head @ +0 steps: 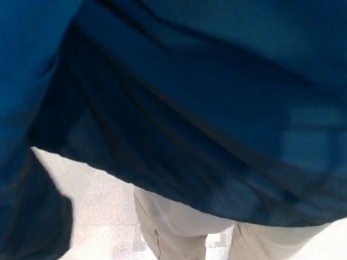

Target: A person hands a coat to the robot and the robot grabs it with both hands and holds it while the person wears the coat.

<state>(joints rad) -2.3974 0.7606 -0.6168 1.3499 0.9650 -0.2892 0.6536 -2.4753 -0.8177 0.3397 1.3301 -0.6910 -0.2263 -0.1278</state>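
Almost all of the head view is covered by the dark blue coat (206,108), which hangs very close before the camera and reaches from the top edge down to a curved hem low in the picture. Folds run across the cloth from upper left to lower right. Under the hem, the beige trousers (179,230) of a person show at the bottom, above a pale floor (95,195). Neither robot hand shows, so I cannot tell the state of the fingers.
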